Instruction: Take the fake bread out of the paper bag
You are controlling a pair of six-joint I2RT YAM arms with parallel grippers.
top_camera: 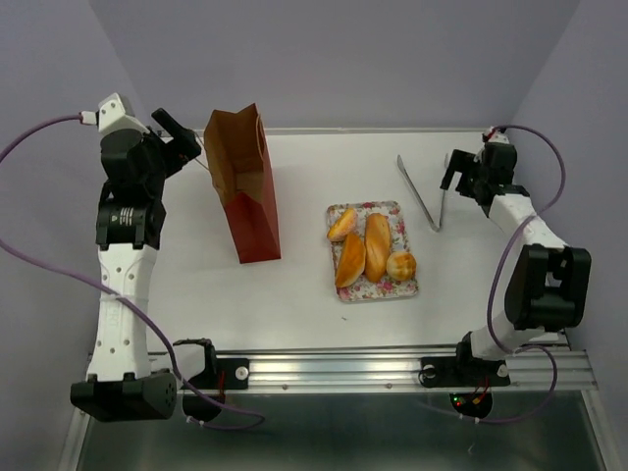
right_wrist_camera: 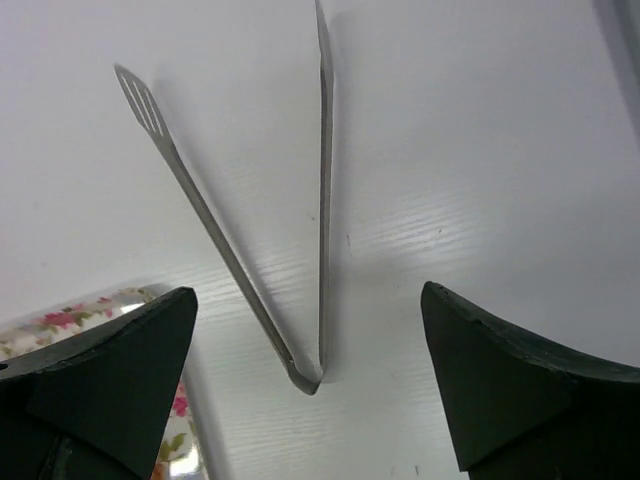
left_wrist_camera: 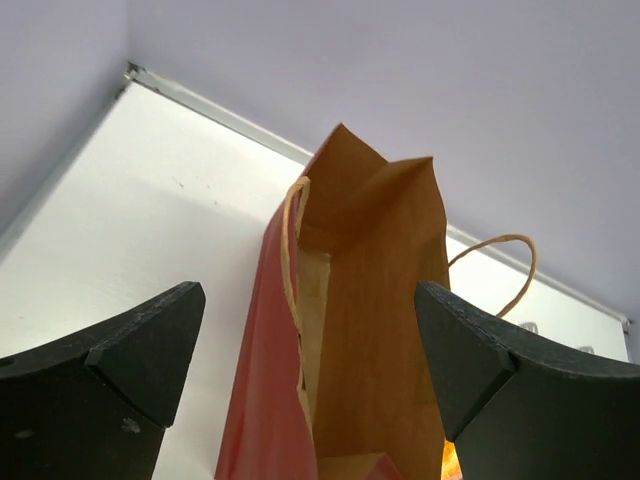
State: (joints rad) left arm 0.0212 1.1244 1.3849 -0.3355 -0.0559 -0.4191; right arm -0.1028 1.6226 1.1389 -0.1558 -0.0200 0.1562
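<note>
The red-brown paper bag [top_camera: 247,191] stands at the back left of the table, its open top leaning toward the left arm. In the left wrist view the bag [left_wrist_camera: 370,330] shows its mouth, and only bare paper walls show inside. Several fake bread pieces lie on the floral tray [top_camera: 395,215]: two loaves [top_camera: 377,245] [top_camera: 350,261], a round bun [top_camera: 401,265] and a short roll [top_camera: 341,225]. My left gripper [top_camera: 184,139] [left_wrist_camera: 310,340] is open, just left of the bag's top. My right gripper [top_camera: 451,179] [right_wrist_camera: 308,340] is open and empty.
Metal tongs [top_camera: 424,194] lie on the white table right of the tray, their hinge end right below my right gripper in the right wrist view [right_wrist_camera: 235,255]. The tray's corner shows there too [right_wrist_camera: 60,320]. Walls close the back and sides.
</note>
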